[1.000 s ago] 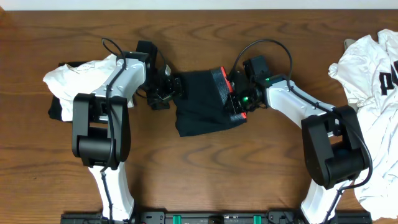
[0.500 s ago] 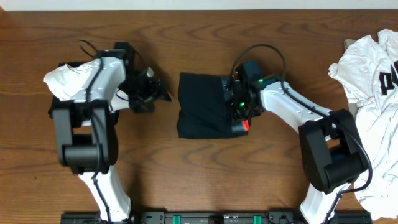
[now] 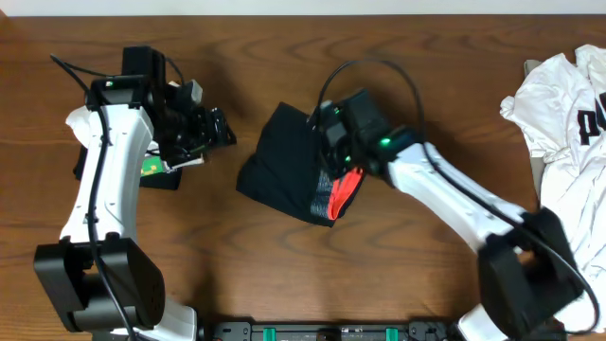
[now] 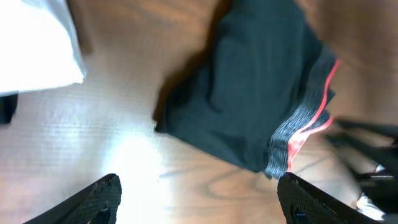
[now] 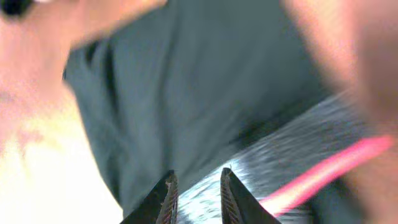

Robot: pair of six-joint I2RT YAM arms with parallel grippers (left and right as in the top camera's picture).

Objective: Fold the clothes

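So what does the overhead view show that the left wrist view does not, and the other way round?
Only overhead: the white T-shirt with black lettering at the far right. Only left wrist: the grey waistband in close detail, and the left gripper with its fingers wide apart. Both: the folded leggings with their red-orange edge, lying on the wooden table.

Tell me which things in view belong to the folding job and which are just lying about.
Job: black leggings, folded, mid-table; white black-lettered T-shirt, far right; white garment, far left, some green print showing.
Just there: wooden table; black rail along its near edge.
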